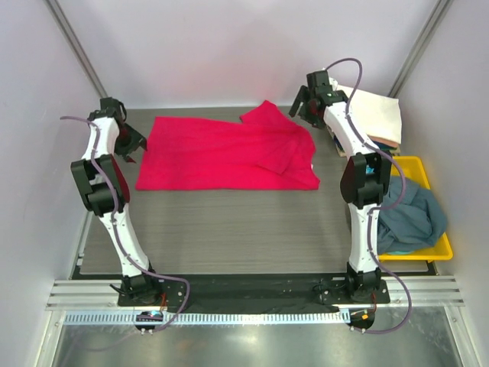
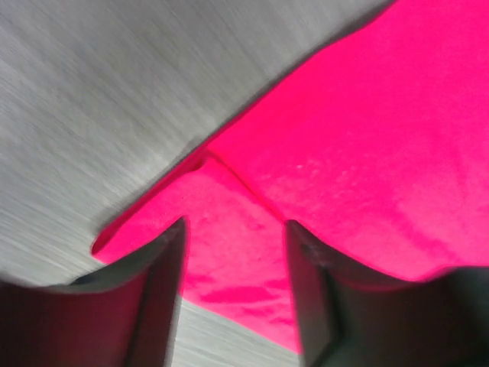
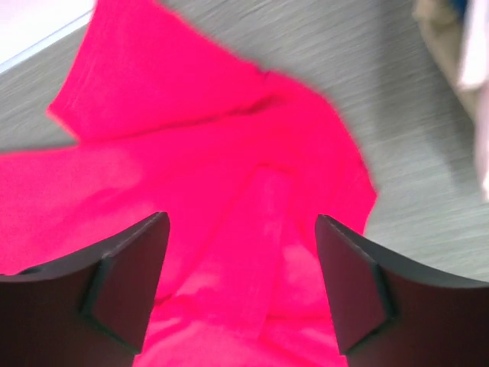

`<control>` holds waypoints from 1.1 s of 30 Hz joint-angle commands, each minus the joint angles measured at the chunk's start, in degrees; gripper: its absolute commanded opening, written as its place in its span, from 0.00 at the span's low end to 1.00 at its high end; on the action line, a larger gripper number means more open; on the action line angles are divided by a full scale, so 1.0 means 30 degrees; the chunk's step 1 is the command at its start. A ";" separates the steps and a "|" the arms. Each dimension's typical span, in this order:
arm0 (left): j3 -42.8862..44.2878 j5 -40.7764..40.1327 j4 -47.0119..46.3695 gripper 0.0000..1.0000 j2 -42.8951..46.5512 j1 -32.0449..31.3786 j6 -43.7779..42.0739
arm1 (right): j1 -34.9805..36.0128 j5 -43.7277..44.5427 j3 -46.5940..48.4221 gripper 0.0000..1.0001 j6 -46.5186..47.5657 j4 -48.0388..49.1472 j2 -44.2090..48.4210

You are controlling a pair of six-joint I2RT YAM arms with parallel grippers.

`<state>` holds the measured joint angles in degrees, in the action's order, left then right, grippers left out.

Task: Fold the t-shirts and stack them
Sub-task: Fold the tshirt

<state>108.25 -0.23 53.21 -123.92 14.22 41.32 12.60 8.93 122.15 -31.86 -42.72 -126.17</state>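
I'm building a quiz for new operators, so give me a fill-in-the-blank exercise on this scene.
The crimson-pink t-shirt lies spread on the ____.
The blue-grey t-shirt sits in the ____ tray.
The left end effector and the right end effector are both ____, holding nothing.
Missing words: table; yellow; open.

Both arms are reaching toward the far end. The left arm [image 1: 103,183] runs up the left side and the right arm [image 1: 359,176] up the right, each with its elbow bent. The left tool [image 2: 233,229] points down, jaws parted with nothing pinched between them. The right tool [image 3: 243,222] angles down too, jaws spread noticeably wider, also gripping nothing.
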 commanded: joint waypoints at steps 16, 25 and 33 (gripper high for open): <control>-1.4604 -0.0100 -0.5808 0.73 1.0339 0.1002 0.1342 | -0.0978 -0.3766 -1.8768 0.85 -0.1188 0.5155 1.1470; -1.6130 0.0487 -0.7597 0.75 0.9754 0.1618 0.2601 | -0.1153 -0.3797 -2.0560 0.82 -0.1100 0.6884 1.0390; -1.6863 0.0223 -0.9269 0.75 0.9579 0.1677 0.3716 | -0.1445 -0.3885 -2.0647 0.75 -0.1012 0.7939 0.8718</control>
<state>58.04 0.69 30.00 -94.78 18.92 50.39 8.84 -2.50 59.96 -34.63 -22.52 -99.24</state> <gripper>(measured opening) 0.751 0.764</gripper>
